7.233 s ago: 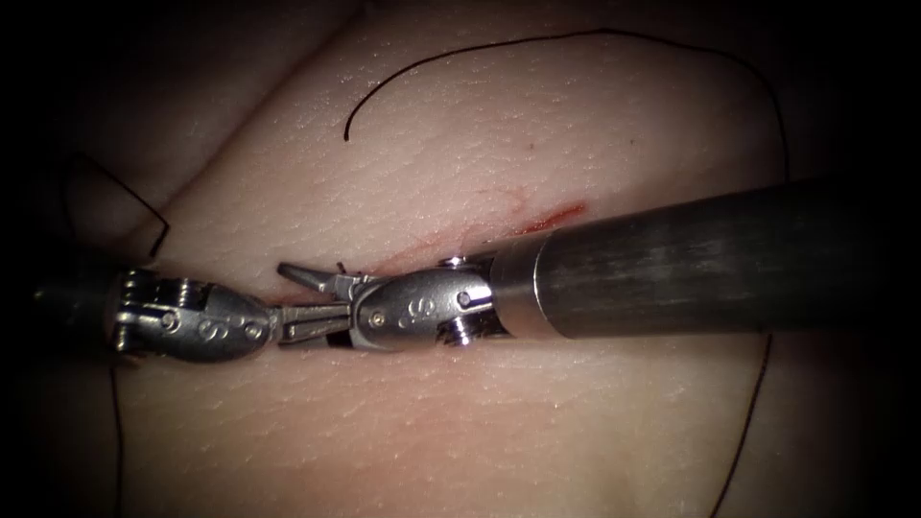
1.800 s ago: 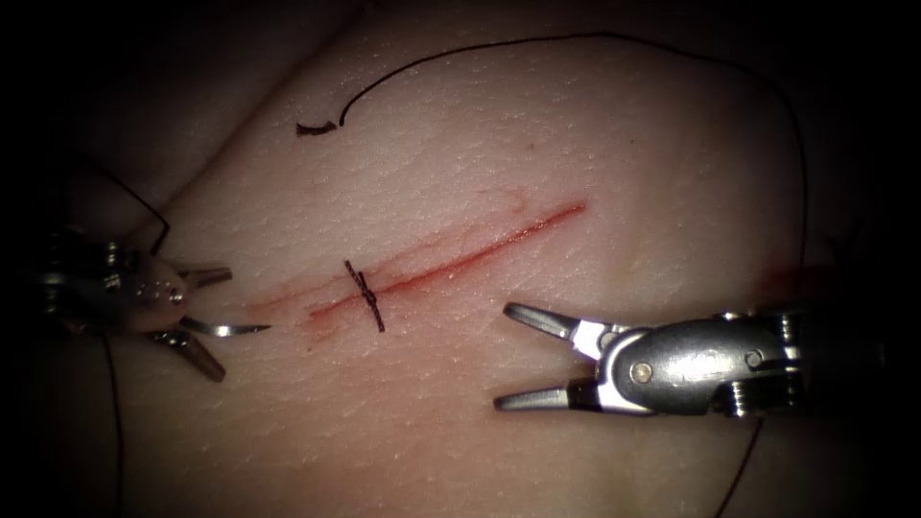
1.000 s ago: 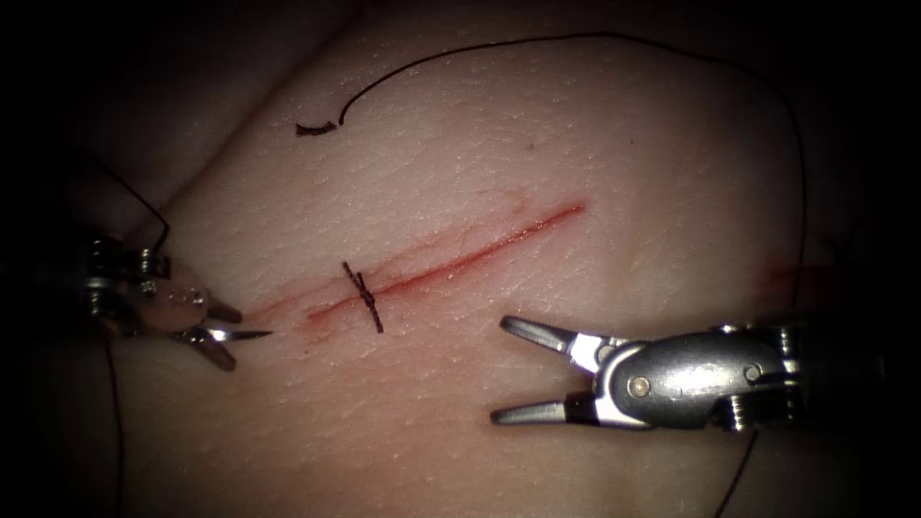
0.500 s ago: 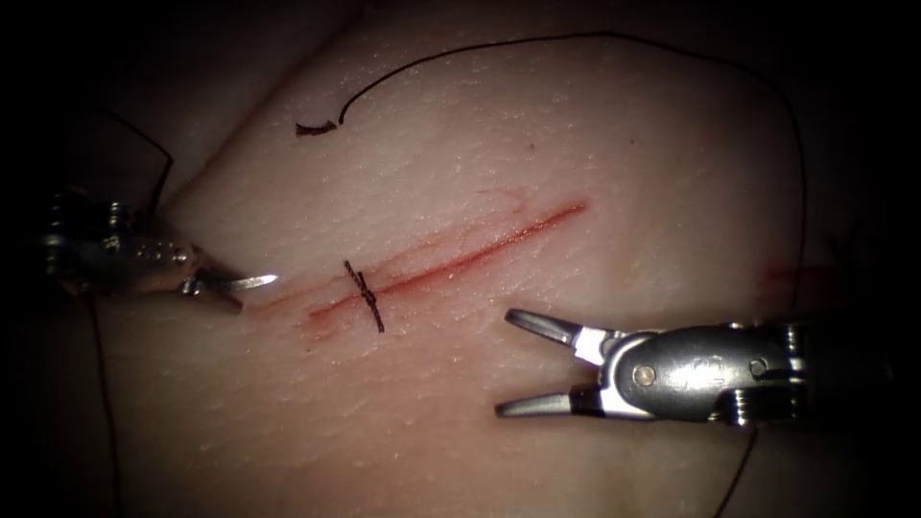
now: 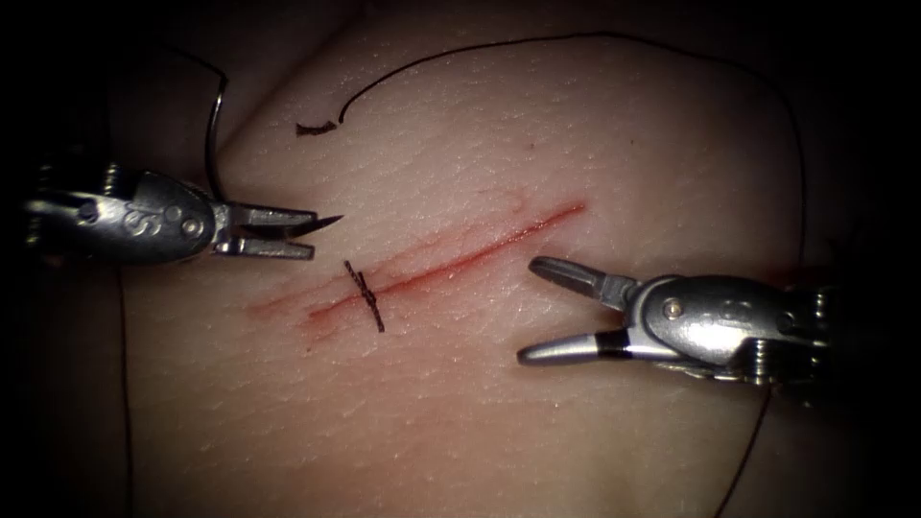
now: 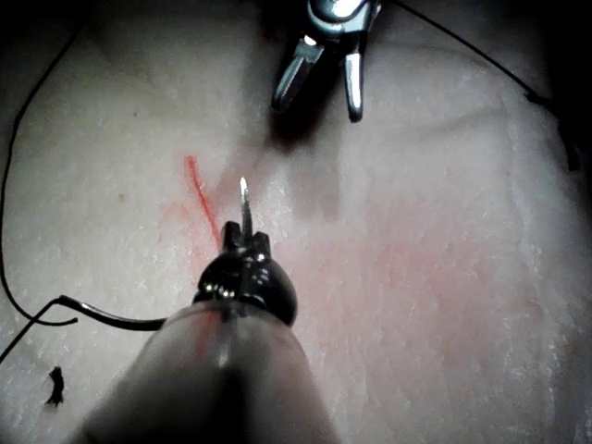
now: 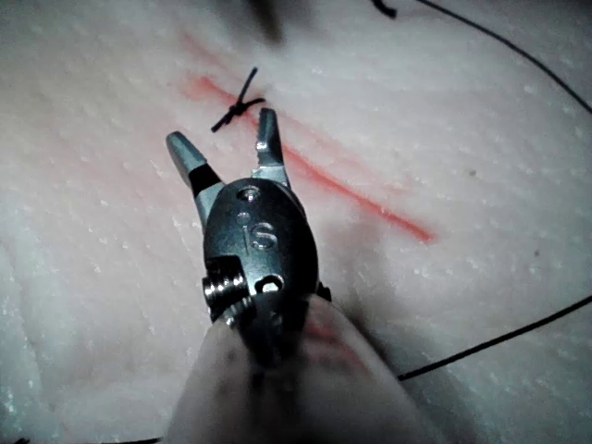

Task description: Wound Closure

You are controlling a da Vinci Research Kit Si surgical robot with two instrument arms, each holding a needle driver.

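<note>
Tissue point(image 5: 576, 125) carries the cut point(image 5: 451, 264). Left end effector point(image 5: 278, 233), left of the cut, clamps the needle point(image 5: 321, 223) near its tip, clear of tissue. Right end effector point(image 5: 547, 312) gapes wide, empty.

Overhead endoscope; close wrist views; shared cut point(image 5: 432, 269)

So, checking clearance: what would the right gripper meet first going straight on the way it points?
Probably the knot on the cut, judging by the right wrist view; depth is unclear.
</note>
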